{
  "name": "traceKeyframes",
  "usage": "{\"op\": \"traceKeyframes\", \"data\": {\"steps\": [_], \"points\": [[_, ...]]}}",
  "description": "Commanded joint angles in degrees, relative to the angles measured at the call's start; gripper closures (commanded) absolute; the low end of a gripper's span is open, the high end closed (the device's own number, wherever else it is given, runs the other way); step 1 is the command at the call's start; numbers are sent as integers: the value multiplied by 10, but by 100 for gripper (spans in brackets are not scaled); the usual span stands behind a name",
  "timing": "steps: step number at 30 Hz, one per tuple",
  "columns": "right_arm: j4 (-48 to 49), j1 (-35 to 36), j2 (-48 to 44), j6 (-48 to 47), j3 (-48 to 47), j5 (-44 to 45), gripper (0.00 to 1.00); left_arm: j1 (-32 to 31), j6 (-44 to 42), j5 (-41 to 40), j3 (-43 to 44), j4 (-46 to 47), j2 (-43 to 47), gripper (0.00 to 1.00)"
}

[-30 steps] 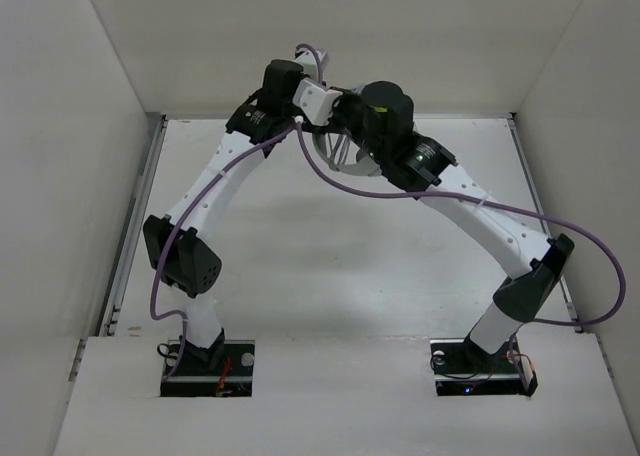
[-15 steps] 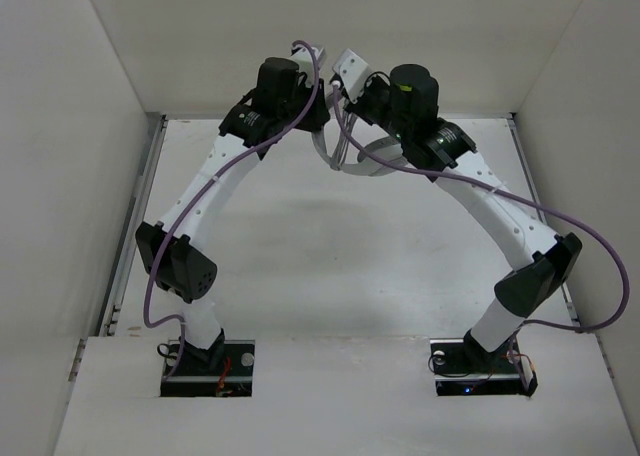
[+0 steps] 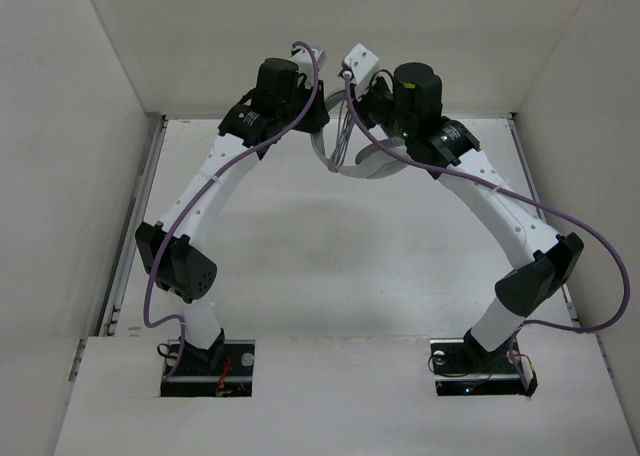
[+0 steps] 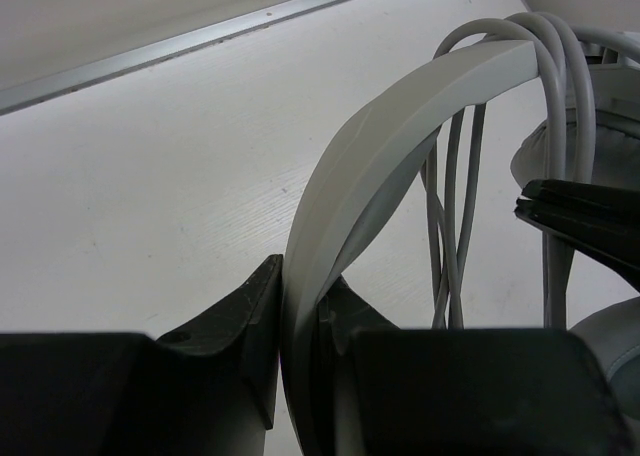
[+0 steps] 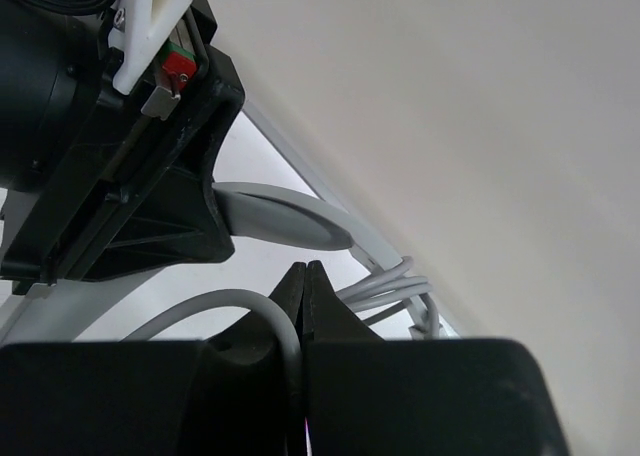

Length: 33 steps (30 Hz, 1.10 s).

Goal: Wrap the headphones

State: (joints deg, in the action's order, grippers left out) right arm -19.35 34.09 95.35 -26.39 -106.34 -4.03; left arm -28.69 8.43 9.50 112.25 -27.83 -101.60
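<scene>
We are holding the headphones (image 3: 372,164) aloft over the far middle of the table (image 3: 300,256), between our two raised arms. Our left gripper (image 4: 300,296) is clamping tight on the grey headband (image 4: 400,106), which is arching up and to the right out of its jaws. Our right gripper (image 5: 305,281) is pinching the thin cable (image 5: 225,301), its fingers all but touching. The cable's loops are hanging over the headband beside an earcup (image 4: 615,141).

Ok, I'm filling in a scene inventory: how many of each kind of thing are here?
headphones: 1
robot arms: 2
purple cables: 2
total: 5
</scene>
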Motion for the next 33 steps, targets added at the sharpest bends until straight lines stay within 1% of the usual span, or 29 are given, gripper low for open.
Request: {"op": "traceKeyframes", "data": {"steps": [1, 7, 14, 19, 25, 33], "points": [[-12, -14, -22, 39, -17, -16, 97, 10, 29, 25, 17, 52, 42, 99], [-12, -16, -23, 44, -22, -18, 94, 10, 29, 25, 17, 52, 42, 99], [-15, -17, -28, 56, -33, -18, 76, 11, 28, 25, 14, 52, 43, 99], [-30, -34, -31, 56, -66, -23, 73, 13, 28, 25, 12, 52, 43, 99], [-40, -53, -41, 61, -69, -42, 74, 14, 28, 25, 14, 52, 40, 99], [-61, -51, -46, 72, -82, -69, 66, 9, 26, 25, 19, 52, 36, 99]]}}
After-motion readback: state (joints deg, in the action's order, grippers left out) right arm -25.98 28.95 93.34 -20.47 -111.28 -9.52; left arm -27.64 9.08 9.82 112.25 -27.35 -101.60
